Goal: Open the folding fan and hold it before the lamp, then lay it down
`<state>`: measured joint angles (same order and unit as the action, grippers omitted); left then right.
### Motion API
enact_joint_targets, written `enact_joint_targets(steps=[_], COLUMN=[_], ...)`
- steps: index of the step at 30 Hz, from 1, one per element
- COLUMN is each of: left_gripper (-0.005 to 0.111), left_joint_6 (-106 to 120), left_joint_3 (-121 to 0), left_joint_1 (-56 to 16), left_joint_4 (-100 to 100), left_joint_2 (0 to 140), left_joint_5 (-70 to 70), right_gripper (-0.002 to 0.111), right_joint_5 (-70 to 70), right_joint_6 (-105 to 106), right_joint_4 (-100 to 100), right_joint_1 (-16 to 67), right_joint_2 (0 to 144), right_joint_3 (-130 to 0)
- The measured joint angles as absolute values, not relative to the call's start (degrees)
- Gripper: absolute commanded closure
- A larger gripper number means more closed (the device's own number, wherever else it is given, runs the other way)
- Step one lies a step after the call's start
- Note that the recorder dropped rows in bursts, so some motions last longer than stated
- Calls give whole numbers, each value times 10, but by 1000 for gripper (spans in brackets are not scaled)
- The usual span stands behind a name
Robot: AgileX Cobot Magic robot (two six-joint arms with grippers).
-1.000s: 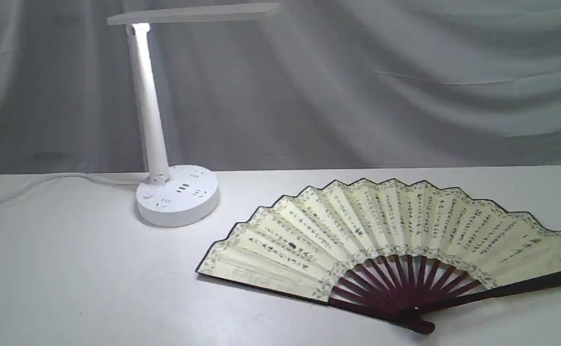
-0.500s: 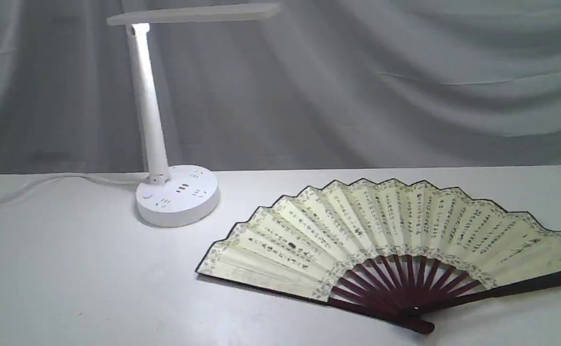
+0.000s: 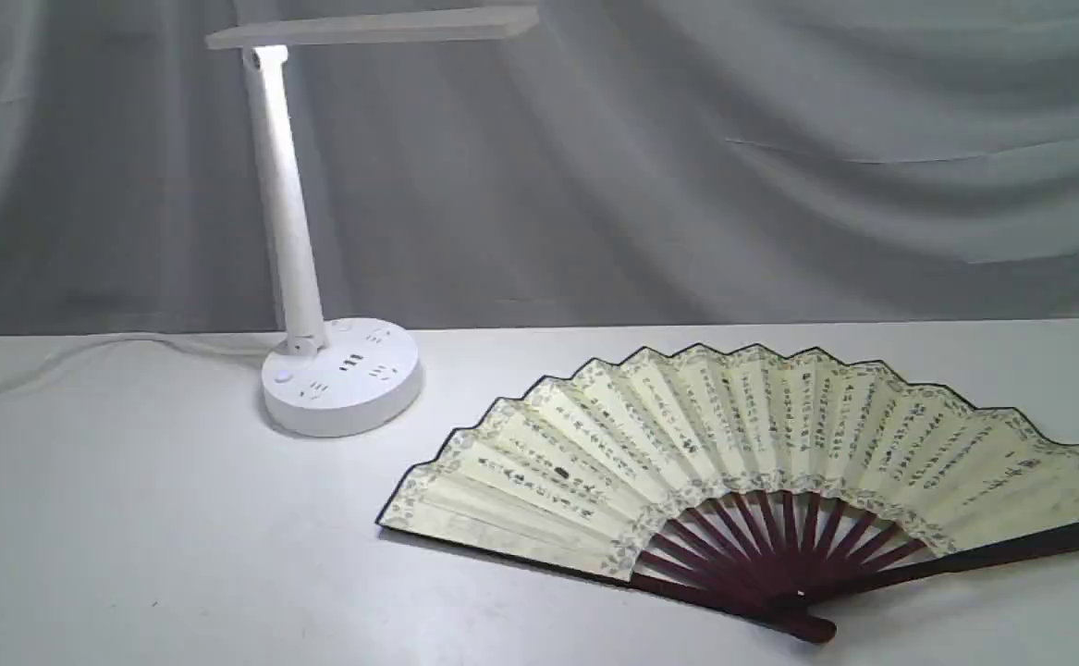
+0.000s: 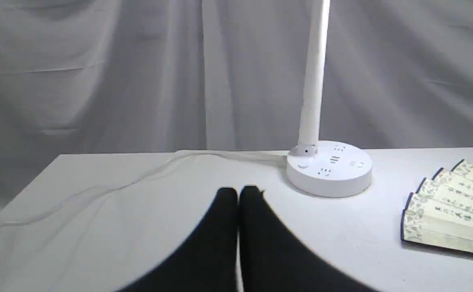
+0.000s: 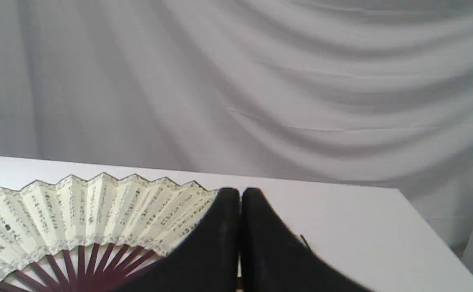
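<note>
The left claw [image 4: 238, 190] had its two black jaws pressed together, tip against tip, with nothing between them. The right claw [image 5: 240, 190] was closed in the same way and was also empty.

Below both lay the desk [image 3: 132, 518], a plain matte white top. A white cable [image 4: 118, 184] trailed across it from the lamp's base toward the left edge of the exterior view. Behind the desk hung a grey cloth [image 3: 779, 185] in loose folds, filling the background of every view.

The lamp [image 3: 285, 203] stood at the rear left of the exterior view. Its slim post leaned slightly, and its flat bar reached rightward from the top. Its round base carried sockets and buttons. The fan [image 3: 742, 444] lay fully open and flat on the desk at the front right, with its leaf toward the cloth and its pivot toward the camera. Its right guard ran out at the view's edge, and its left end was near the lamp's base but apart from it.

The lamp's base stood on the desk beyond the left claw's tips, apart from them. Only the fan's end folds showed in that wrist view, well apart from that claw. The right claw hid part of the fan's leaf and ribs in its own view. Whether it touched the fan could not be told.
</note>
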<state>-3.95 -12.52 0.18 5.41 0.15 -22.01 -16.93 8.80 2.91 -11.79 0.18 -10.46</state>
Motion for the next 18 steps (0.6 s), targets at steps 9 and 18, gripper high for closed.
enact_joint_targets(steps=[9, 18], left_gripper=[107, 107], left_joint_6=[-40, -41], left_joint_3=[-28, -2], left_joint_1=[2, 2], left_joint_4=[52, 40], left_joint_2=[1, 1], left_joint_5=[-107, -139], right_gripper=[108, 108], right_joint_5=[-124, -126], right_joint_6=[84, 82], right_joint_4=[45, 52], right_joint_1=[-118, -118], right_joint_2=[3, 3], right_joint_3=[-3, -2])
